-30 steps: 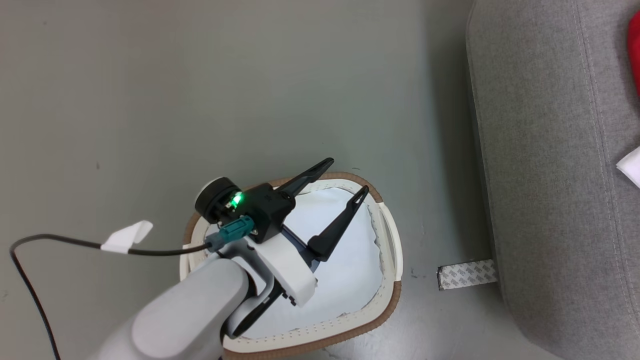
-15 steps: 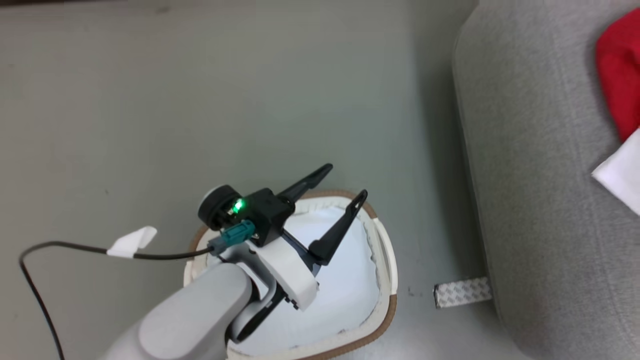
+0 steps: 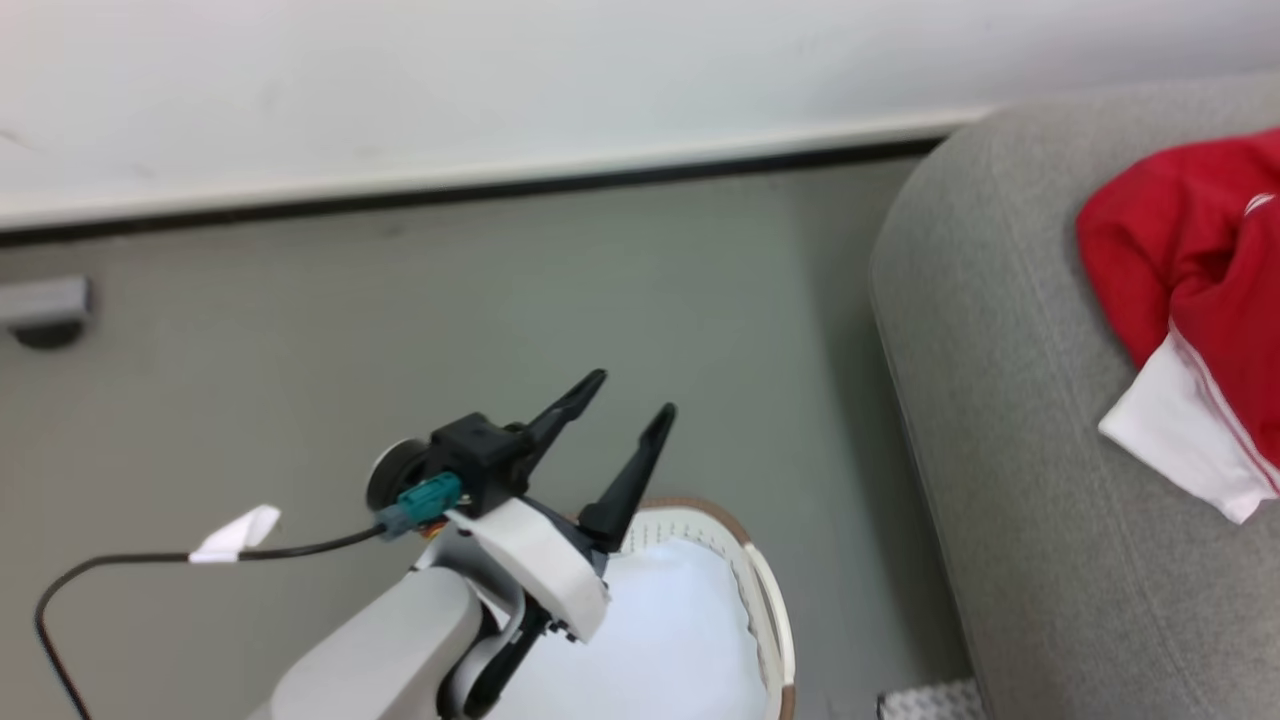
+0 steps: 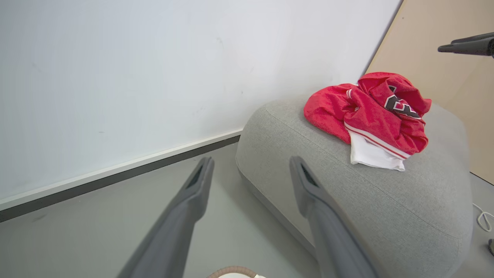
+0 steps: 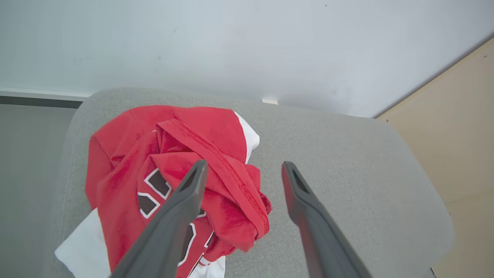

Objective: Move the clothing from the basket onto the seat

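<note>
The red clothing (image 5: pixel 181 170), with white trim and black-and-white numerals, lies bunched on the light-grey seat (image 5: pixel 339 162). My right gripper (image 5: pixel 244 166) hangs open just above it with nothing between the fingers. The same heap shows at the head view's right edge (image 3: pixel 1190 270) on the seat (image 3: pixel 1000 450), and in the left wrist view (image 4: pixel 370 112). My left gripper (image 3: pixel 634 395) is open and empty above the far rim of the basket (image 3: pixel 745 550), whose inside looks plain white. Its fingers (image 4: pixel 200 181) point toward the wall and the seat (image 4: pixel 347 185).
A white wall with a dark skirting strip (image 3: pixel 500 190) bounds the grey floor (image 3: pixel 250 380). A black cable with a white tag (image 3: pixel 235 535) trails from my left arm. A small grey fitting (image 3: pixel 40 310) sits at far left. A beige panel (image 5: pixel 463 135) stands beyond the seat.
The head camera has tilted up, so the wall has come into view and the basket sits lower. My left gripper, still open, has lifted higher above the basket's far side.
</note>
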Robot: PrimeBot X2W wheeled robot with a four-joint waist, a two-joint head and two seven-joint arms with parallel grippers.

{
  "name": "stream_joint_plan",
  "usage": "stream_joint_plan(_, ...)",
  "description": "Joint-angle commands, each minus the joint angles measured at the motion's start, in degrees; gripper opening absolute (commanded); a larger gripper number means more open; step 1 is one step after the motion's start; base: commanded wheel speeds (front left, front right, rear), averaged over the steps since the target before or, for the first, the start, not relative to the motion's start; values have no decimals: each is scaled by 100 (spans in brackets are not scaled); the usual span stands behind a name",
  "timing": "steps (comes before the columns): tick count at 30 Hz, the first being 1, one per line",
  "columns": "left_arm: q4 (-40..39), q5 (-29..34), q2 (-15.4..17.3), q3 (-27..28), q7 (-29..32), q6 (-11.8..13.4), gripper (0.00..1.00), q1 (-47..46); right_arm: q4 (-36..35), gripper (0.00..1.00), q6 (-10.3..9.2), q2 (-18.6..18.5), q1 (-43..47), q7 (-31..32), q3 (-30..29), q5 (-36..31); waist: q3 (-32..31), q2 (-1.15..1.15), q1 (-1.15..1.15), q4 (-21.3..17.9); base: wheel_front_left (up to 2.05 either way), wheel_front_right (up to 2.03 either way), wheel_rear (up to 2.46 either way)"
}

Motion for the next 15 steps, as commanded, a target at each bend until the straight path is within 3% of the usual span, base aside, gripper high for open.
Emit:
stream_joint_plan(1, 26, -62, 16, 50, -41, 27, 100, 124, -45, 100, -14, -30, 96, -88, 78, 89, -363, 0, 1, 95, 0, 0, 0)
stream_joint_plan(7, 91, -216, 37, 573, -84, 226, 100, 414, -416, 100, -15, 40, 88, -775, 436, 497, -863, 0, 1, 312, 0, 0, 0)
stream_joint_plan(15, -203, -158, 203, 1588, -84, 421, 100, 1059, -968, 100, -14, 602, 470, -1478, 473, 420, -1252, 0, 1, 522, 0, 0, 0)
